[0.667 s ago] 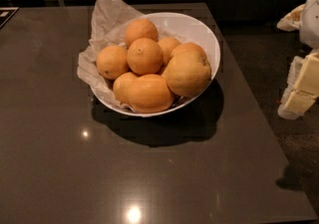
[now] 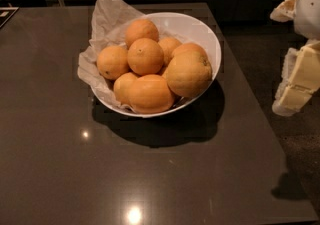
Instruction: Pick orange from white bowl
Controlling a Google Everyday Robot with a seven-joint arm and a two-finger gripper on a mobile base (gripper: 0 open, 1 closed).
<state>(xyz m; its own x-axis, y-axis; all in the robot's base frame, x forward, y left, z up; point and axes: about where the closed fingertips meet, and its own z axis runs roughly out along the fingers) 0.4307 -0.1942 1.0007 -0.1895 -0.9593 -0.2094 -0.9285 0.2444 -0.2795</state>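
The orange point(image 2: 189, 74), the largest fruit, yellow-orange and lumpy with a dark stem spot, lies at the right side of the white bowl point(image 2: 202, 28) on the dark table. Several smaller deep-orange fruits fill the rest of the bowl, with an oval one point(image 2: 150, 94) at the front. My gripper point(image 2: 299, 81), cream-white, hangs at the right edge of the view, beyond the table's right edge and well to the right of the bowl. It holds nothing that I can see.
Crumpled white paper point(image 2: 107, 16) lines the bowl's left and back side. The dark glossy table point(image 2: 75, 169) ends at a right edge point(image 2: 260, 119), with dark floor beyond. Dark furniture stands behind the table.
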